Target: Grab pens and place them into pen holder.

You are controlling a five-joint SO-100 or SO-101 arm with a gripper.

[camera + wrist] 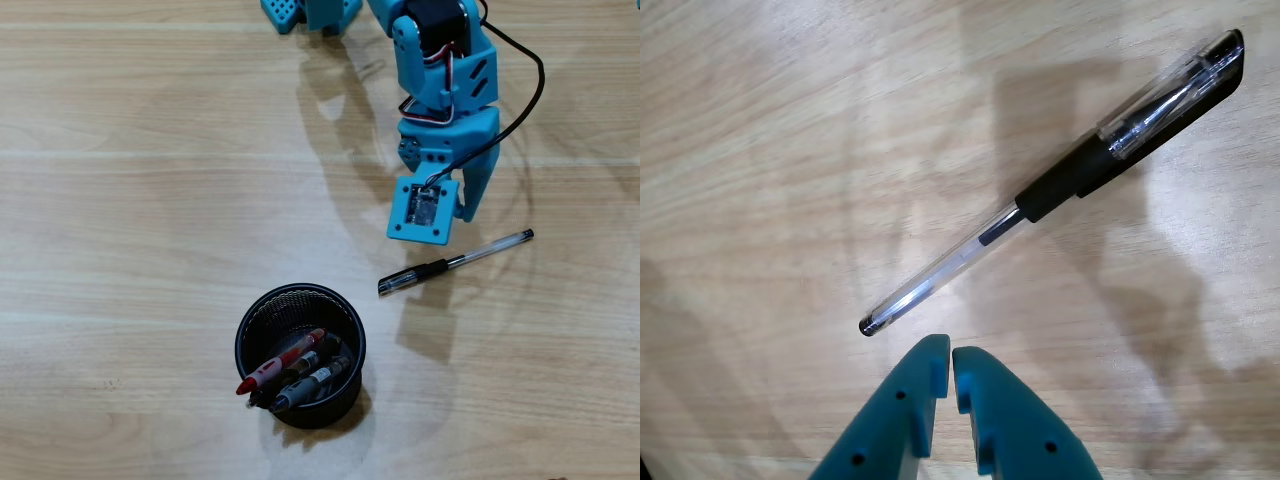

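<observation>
A clear-barrelled pen (455, 263) with a black cap and grip lies alone on the wooden table, right of and above the pen holder. The wrist view shows this pen (1040, 190) lying diagonally just beyond my fingertips. My blue gripper (950, 355) is shut with nothing in it, hovering above the table; in the overhead view the gripper (462, 205) hangs just above the pen's middle. The pen holder (300, 355), a round black mesh cup, stands at the lower centre and holds three pens: a red one (280, 362), a black one and a grey-blue one.
The arm's blue base (310, 12) sits at the top edge of the overhead view. A black cable (528, 95) loops out to the right of the arm. The table is light wood.
</observation>
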